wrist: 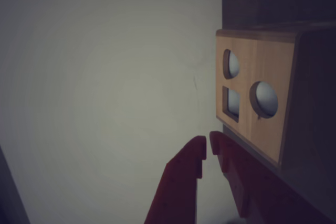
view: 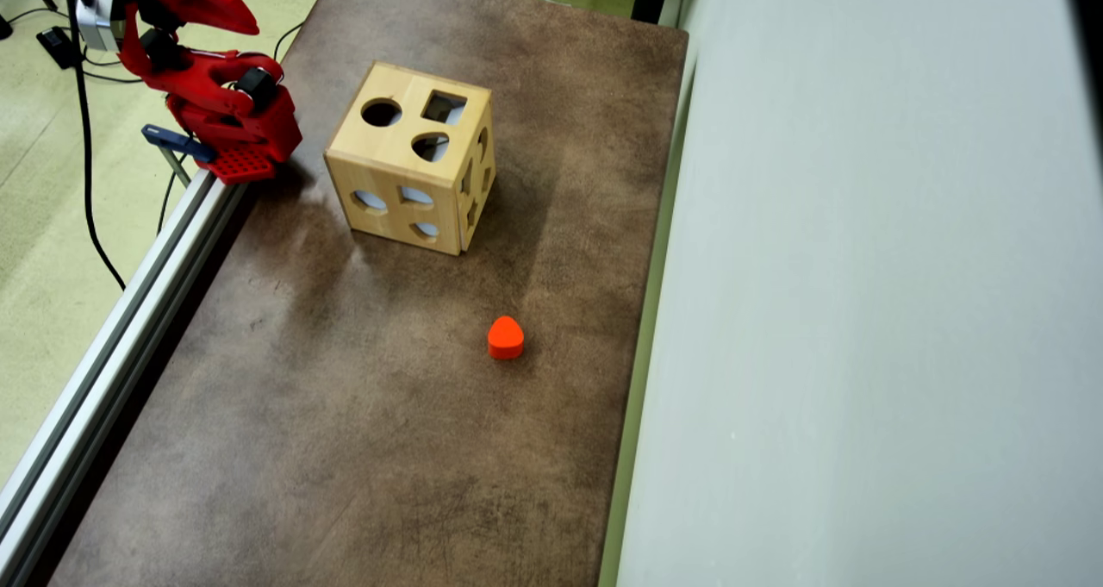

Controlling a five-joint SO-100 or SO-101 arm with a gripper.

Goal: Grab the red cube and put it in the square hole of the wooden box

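Overhead view, left to right. The red arm (view: 207, 96) sat folded at the top left, its base clamped on the metal rail (view: 129, 311) along the left edge of the brown table (view: 345, 415). Black cables (view: 86, 182) trailed over the pale green floor (view: 43, 225) beside it. The gripper itself could be picked out in this view.

Just right of the arm's base stood the wooden box (view: 412, 158), upright and apart from the arm. Its top face carried a round hole at left, the square hole (view: 445, 107) at right, and a rounded-triangle hole below them. Two side faces with further cut-outs faced the camera.

Lower and to the right of the box, well apart from it, an orange-red block (view: 505, 337) lay alone on the table. Its outline looked rounded, heart-like, not square. No sharp-edged red cube showed in either view. A pale wall (view: 862, 268) filled the right side.

Wrist view. The gripper (wrist: 207, 148) entered from the bottom edge, red fingers (wrist: 181, 177) tapering upward with the tips nearly touching, only a thin slit between them and nothing held. The box's side face (wrist: 254, 103) stood just right of the tips, showing three cut-outs. Whether the right finger touched the box could not be told. A scrap of orange-red showed at the top edge, too cropped to identify.
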